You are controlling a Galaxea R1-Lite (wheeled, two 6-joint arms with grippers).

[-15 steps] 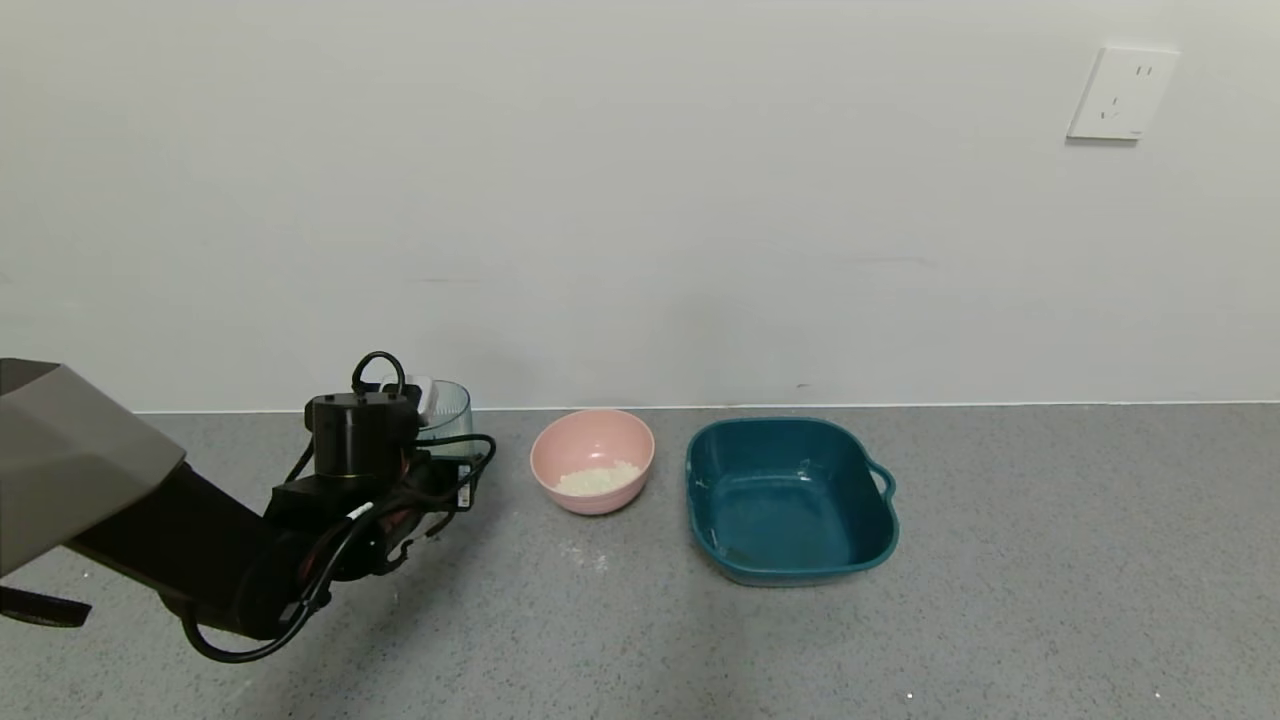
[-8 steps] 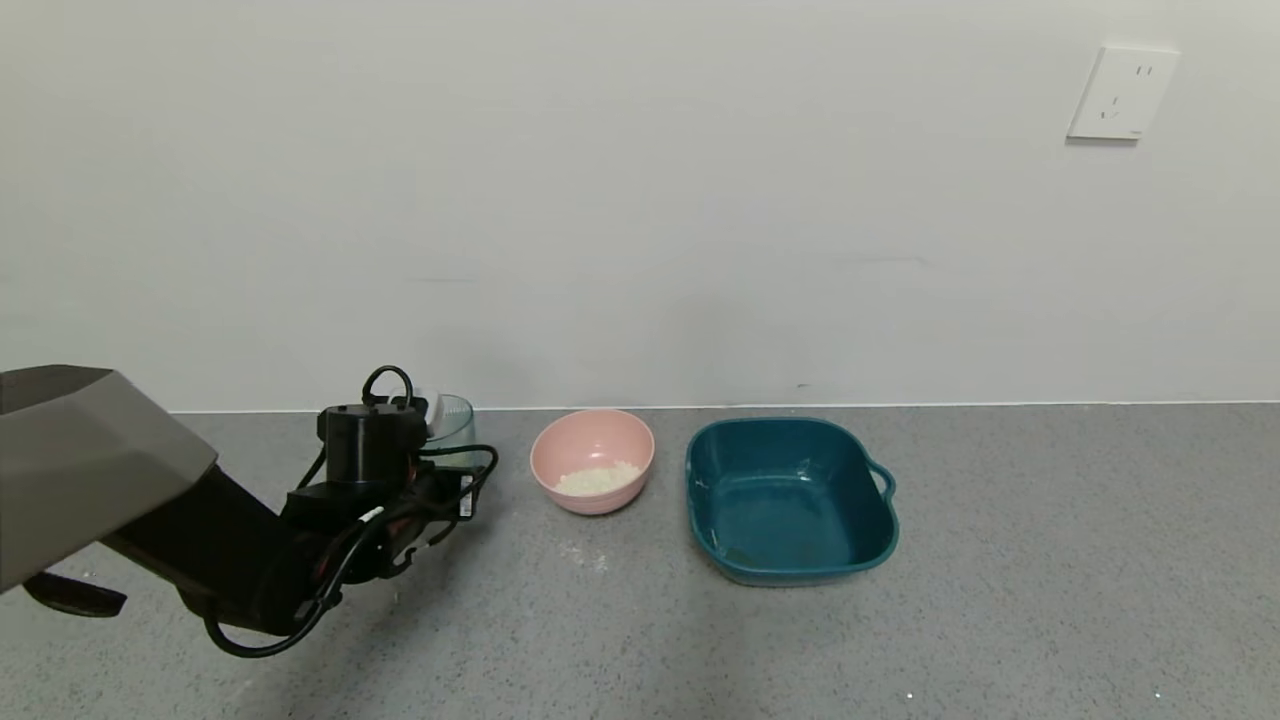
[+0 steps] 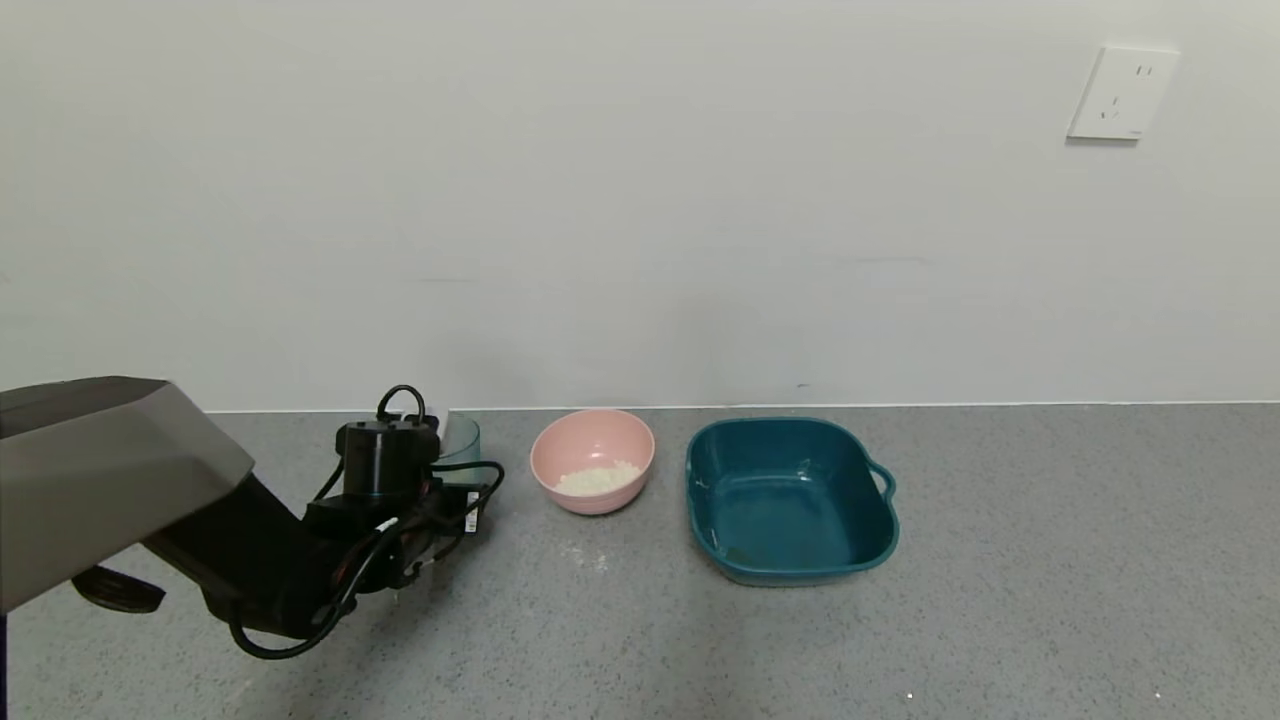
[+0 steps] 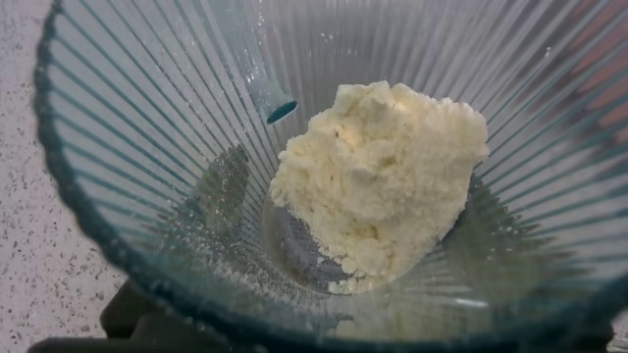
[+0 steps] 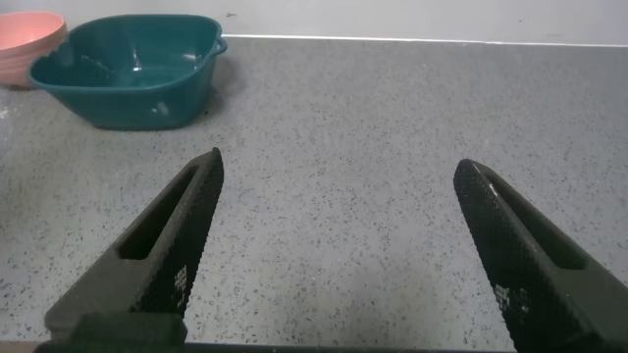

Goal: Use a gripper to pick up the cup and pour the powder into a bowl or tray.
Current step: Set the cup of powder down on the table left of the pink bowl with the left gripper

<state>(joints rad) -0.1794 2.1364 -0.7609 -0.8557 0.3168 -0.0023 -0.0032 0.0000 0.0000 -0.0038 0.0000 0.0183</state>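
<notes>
My left gripper (image 3: 446, 468) is shut on the cup (image 3: 466, 438), a ribbed pale blue-green tumbler, and holds it low over the grey counter, left of the pink bowl (image 3: 592, 442). The fingers are hidden behind the black wrist and cables. In the left wrist view the cup (image 4: 147, 147) fills the frame, with a cream clump of powder (image 4: 383, 176) lying against its wall. More white powder (image 3: 597, 481) lies in the pink bowl. My right gripper (image 5: 339, 162) is open and empty over bare counter, out of the head view.
A dark teal squarish tray (image 3: 700, 455) with a side handle stands right of the pink bowl. Both show far off in the right wrist view: the tray (image 5: 128, 78) and the bowl (image 5: 25, 44). A white wall runs behind, with a socket (image 3: 1120, 93).
My left arm has moved down and a little to the right with the cup. The cup sits lower against the wall line than before. The bowl and tray have not moved.
</notes>
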